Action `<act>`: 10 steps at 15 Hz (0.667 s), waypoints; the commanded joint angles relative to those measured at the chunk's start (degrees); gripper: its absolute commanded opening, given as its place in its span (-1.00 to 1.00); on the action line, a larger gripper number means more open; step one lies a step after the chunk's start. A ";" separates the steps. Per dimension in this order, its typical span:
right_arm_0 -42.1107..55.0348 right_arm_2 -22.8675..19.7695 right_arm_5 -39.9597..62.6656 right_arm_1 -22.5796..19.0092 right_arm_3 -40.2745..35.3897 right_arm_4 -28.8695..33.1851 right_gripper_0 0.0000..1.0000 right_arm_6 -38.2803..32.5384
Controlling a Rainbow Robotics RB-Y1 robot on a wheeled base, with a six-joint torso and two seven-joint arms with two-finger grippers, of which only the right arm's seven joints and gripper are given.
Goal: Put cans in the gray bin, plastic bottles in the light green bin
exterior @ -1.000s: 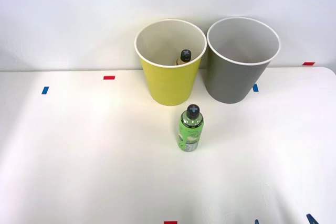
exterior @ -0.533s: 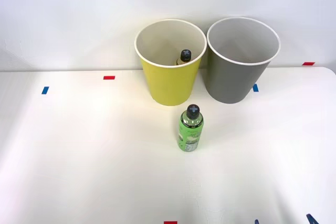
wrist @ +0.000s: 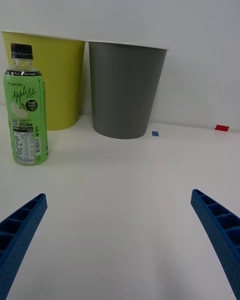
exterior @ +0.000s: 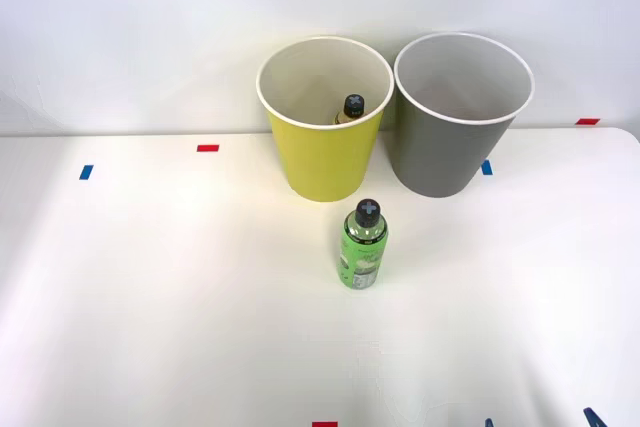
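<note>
At the front view's bottom edge the right gripper (wrist: 120,240) waits with fingers spread wide. The green bottle (exterior: 364,245) stands mid-frame; grasp its body squarely, keeping it upright. Behind, the light green bin (exterior: 322,162) already holds another bottle (exterior: 351,109), beside the gray bin (exterior: 445,152).

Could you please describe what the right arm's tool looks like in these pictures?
The right tool has two bright blue plastic fingers, each a flat tapering bar with a ribbed, ladder-like outer side of small rectangular cells. Their dark blue tips poke in at the front view's lower edge. No cables or markings are visible.
</note>
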 commanded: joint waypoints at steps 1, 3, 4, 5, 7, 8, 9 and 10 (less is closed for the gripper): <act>0.00 0.00 0.00 0.00 0.00 0.00 1.00 0.00; 0.00 0.00 0.00 0.00 0.00 0.00 1.00 0.00; 0.00 0.00 0.00 0.00 0.00 0.00 1.00 0.00; 0.00 0.00 0.00 0.00 0.00 0.00 1.00 0.00; 0.00 0.00 0.00 0.00 0.00 0.00 1.00 0.00; 0.00 0.00 0.00 0.00 0.00 0.00 1.00 0.00; 0.00 0.00 0.00 0.00 0.00 0.00 1.00 0.00; 0.00 0.00 0.00 0.00 0.00 0.00 1.00 0.00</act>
